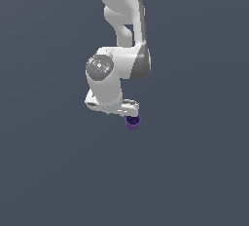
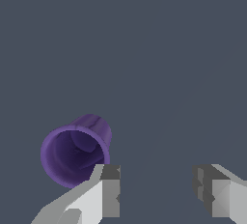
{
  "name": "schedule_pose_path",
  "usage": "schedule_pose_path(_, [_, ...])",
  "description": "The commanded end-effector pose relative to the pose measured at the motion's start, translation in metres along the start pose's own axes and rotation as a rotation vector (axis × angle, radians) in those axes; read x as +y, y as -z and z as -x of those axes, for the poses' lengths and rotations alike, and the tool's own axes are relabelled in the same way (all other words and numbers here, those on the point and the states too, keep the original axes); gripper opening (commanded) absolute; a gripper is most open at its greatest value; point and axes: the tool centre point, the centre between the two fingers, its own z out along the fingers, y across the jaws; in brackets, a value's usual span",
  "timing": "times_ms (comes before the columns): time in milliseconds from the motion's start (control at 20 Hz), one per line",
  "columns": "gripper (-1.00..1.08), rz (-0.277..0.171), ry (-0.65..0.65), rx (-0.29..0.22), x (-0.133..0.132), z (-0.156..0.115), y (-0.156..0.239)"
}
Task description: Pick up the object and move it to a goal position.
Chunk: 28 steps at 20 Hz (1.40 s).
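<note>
A flat, dark grey-blue ground (image 1: 48, 171) filled both views, with no markings on it.

In the exterior view, the white arm (image 1: 119, 30) came down from the top edge, bent at a grey-capped joint, and ended low near the middle of the picture. The gripper (image 1: 127, 110) sat at its lower end, mostly hidden behind the wrist, so its fingers could not be made out from there.

The cup (image 1: 133, 122) — small, dark purple, far smaller than the arm's wrist — lay just under the gripper's end, toward the exterior view's right of the wrist. From that view it seemed to touch or nearly touch the white housing above it, though contact could not be confirmed.

The wrist view gave the clearer relation. The gripper (image 2: 157, 191) was spread wide, its two white fingers with dark grey pads well apart and only bare ground in the gap between them. The cup (image 2: 77, 153) was not between the fingers — it lay outside the gap, beside one finger (image 2: 103, 194), whose tip overlapped the cup's rim in the picture. The cup's hollow mouth faced the camera, showing a lighter purple rim and a dark inside, with its body tilted away. Nothing was held.
</note>
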Motion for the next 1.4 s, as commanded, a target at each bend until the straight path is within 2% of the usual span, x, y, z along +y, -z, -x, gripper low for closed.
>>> schedule_pose_path(0, [0.28, -0.03, -0.05, -0.057, -0.001, 0.001, -0.009])
schedule_pose_path(800, [0.28, -0.244, -0.321, -0.449, -0.021, 0.014, -0.048])
schedule_pose_path(1100, [0.28, -0.298, -0.367, -0.547, -0.027, 0.018, -0.052])
schedule_pose_path(1350, [0.28, -0.322, -0.385, -0.591, -0.03, 0.019, -0.053])
